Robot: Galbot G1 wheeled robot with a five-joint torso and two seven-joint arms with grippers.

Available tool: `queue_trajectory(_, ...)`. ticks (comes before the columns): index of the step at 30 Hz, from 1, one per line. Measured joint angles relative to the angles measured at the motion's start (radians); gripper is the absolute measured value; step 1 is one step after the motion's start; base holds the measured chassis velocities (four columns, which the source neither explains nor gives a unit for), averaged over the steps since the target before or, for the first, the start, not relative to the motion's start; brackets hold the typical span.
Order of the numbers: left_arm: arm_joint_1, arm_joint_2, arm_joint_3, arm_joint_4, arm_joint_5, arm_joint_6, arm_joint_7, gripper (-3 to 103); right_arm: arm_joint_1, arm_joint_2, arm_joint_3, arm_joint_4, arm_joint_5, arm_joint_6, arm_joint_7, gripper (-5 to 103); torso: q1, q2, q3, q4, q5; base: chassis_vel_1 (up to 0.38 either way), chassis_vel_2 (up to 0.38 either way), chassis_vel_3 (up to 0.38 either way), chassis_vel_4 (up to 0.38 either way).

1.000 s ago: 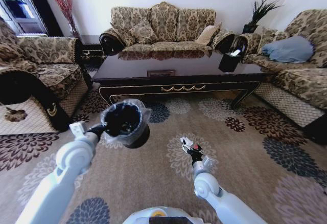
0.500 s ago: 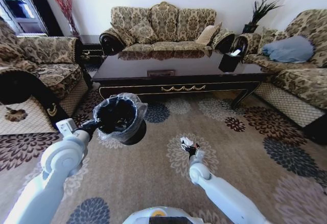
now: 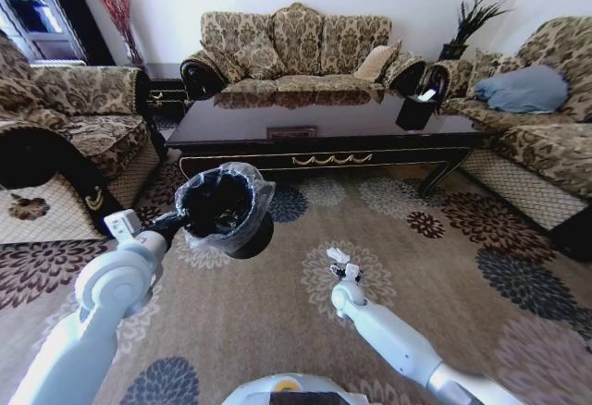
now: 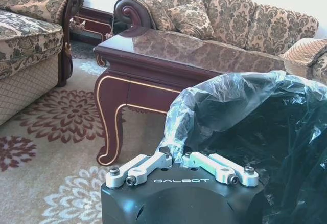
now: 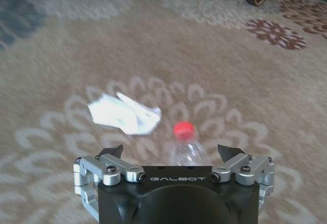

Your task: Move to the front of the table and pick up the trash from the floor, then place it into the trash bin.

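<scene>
My left gripper [image 3: 174,227] holds the trash bin [image 3: 225,209] up above the floor [image 3: 444,276]; in the left wrist view its fingers [image 4: 153,161] are shut on the bag-lined rim of the trash bin [image 4: 255,132]. The table [image 3: 324,157] stands just beyond, its corner leg close by [image 4: 110,127]. My right gripper [image 3: 344,274] is down at the carpet. In the right wrist view it [image 5: 171,152] is open, with a clear bottle with a red cap [image 5: 185,142] lying between its fingers. A white crumpled paper scrap [image 5: 124,114] lies beside the bottle, also seen ahead of the gripper [image 3: 338,256].
Patterned sofas ring the table: one behind it [image 3: 296,49], an armchair at the left [image 3: 65,137], another sofa at the right [image 3: 546,137]. A black box holder [image 3: 416,109] sits on the table's right end. Open carpet lies to the right.
My right arm has stretched forward and down, bringing its gripper lower over the litter. The left arm with the bin drew back and left, then shifted slightly right and up.
</scene>
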Motion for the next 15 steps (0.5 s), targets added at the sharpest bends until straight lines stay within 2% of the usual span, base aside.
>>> queue_trajectory(7, -0.001, 0.008, 0.001, -0.01, -0.002, 0.0, 0.004, 3, -0.01, 0.011, 0.017, -0.032, 0.031, -0.038, 0.027, 100, 0.0, 0.0, 0.0, 0.0002, 0.0, 0.0, 0.0, 0.0, 0.0)
queue_trajectory(15, 0.017, 0.008, -0.006, -0.033, -0.004, 0.0, 0.005, 3, -0.047, 0.029, 0.054, -0.092, 0.037, -0.05, -0.014, 100, 0.0, 0.0, 0.0, 0.0001, 0.0001, 0.0, 0.0, 0.0, 0.0)
